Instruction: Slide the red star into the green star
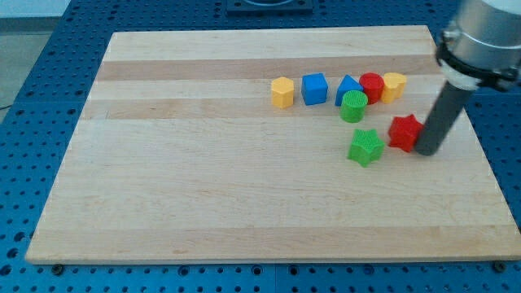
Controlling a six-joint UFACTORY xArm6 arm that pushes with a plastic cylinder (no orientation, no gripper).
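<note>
My tip [426, 150] is seen touching the red star's [404, 132] right side; no hand is fitted. The green star [365, 147] lies just left, apart. The blue triangular block [347, 85] is partly hidden by the green cylinder [353, 107].

My rod [437, 118] is a straight, dark grey cylinder, matte and plain down to my tip [427, 151]. Above it sits a wider, pale grey round housing with a black band, blurred, possibly a clamp ring.
</note>
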